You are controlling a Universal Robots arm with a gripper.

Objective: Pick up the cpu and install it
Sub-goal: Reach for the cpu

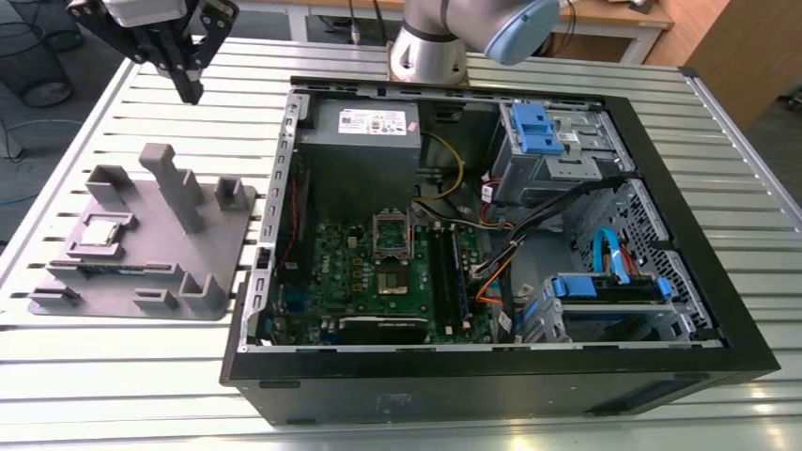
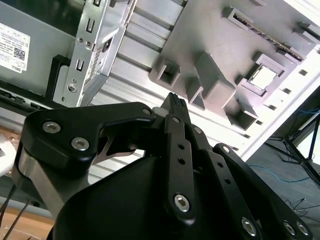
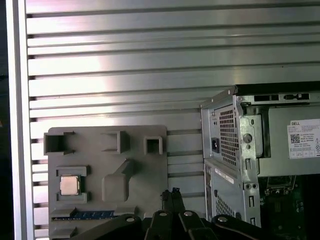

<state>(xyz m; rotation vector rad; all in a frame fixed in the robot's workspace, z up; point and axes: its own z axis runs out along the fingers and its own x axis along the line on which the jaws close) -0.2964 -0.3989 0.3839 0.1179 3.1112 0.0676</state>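
The slatted metal table (image 1: pixel 113 376) carried the grey holder (image 1: pixel 232 235), with dark floor (image 1: pixel 19 122) beyond the table's edge past the holder. The open computer case (image 1: pixel 501 381) stood just beside the holder. The gripper (image 1: pixel 191 89) hung above the holder's far end, fingers pinched together on nothing. The cpu (image 1: pixel 103 232) lay in the holder's square recess.

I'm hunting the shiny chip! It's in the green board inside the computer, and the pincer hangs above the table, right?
No: the first wrist view shows the cpu in the grey holder, not the green board. The pincer does hang above the table.
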